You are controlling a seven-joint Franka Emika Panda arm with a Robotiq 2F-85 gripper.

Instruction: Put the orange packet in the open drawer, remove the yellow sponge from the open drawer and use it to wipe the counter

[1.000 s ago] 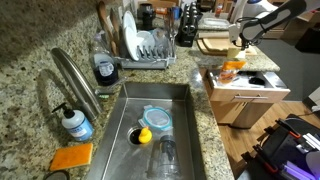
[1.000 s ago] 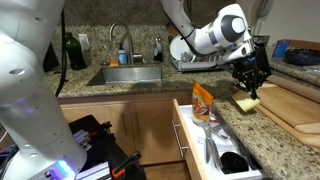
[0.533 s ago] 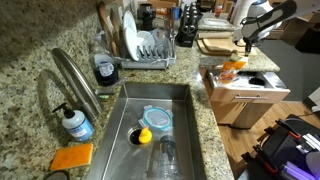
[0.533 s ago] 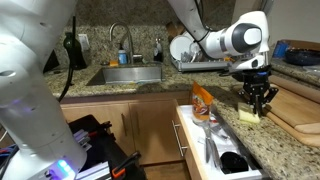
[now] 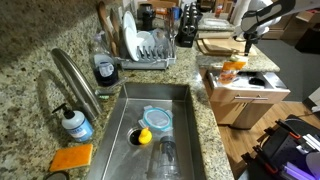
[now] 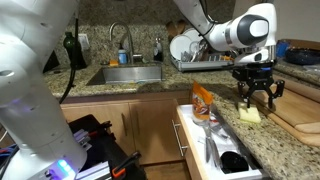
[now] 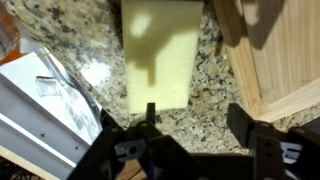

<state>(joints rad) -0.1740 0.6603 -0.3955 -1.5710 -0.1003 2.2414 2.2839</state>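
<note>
The yellow sponge (image 7: pixel 160 55) lies flat on the granite counter (image 7: pixel 215 60), beside the drawer in an exterior view (image 6: pixel 249 114). My gripper (image 7: pixel 197 120) hangs just above it, open, with nothing between its fingers; it shows in both exterior views (image 6: pixel 257 98) (image 5: pixel 243 40). The orange packet (image 6: pixel 203 102) stands inside the open drawer (image 6: pixel 215 140), leaning near its far end, and is also seen from the sink side (image 5: pixel 232 68). In the wrist view only a corner of the orange packet (image 7: pixel 8 35) shows at the far left.
A wooden cutting board (image 7: pixel 280 50) borders the sponge on one side, the drawer's edge (image 7: pixel 50 100) on the other. The steel sink (image 5: pixel 155 125) holds a lid and a glass. A dish rack (image 5: pixel 145 48), a soap bottle (image 5: pixel 75 123) and a flat orange sponge (image 5: pixel 72 157) stand around it.
The gripper was shut on the yellow sponge at the counter; it has opened, let the sponge go and moved slightly aside. The sponge stays on the counter.
</note>
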